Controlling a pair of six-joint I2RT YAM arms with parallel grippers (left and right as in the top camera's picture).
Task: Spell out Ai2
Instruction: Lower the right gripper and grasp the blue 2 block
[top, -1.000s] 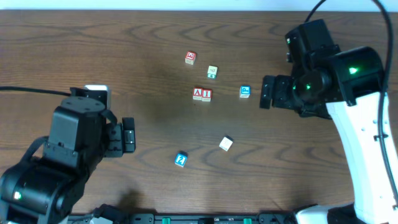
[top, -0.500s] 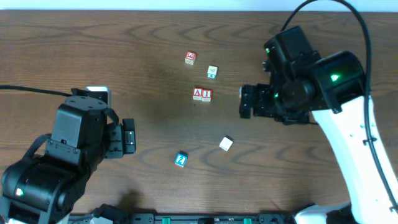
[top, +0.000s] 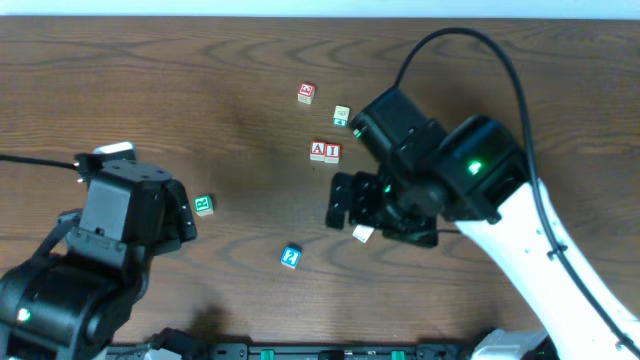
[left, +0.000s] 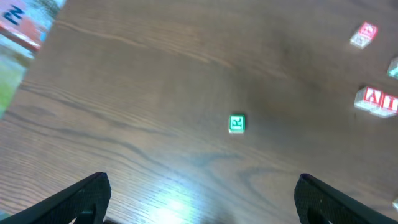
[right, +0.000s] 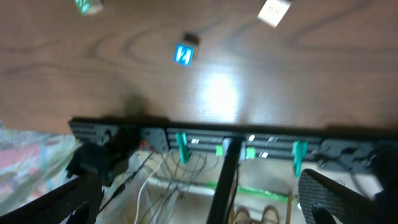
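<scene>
Wood table (top: 150, 80), right tool (top: 337, 200) near cream block (top: 362, 235)

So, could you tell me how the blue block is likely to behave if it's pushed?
The blue block looks like a small rigid cube, so probably stiff and light. Its flat faces suggest sliding, not rolling. The table looks glossy, so it may skid.

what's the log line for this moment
A, I blocks: side by side | blue block: apart | left fingers: open | right fingers: open
</scene>
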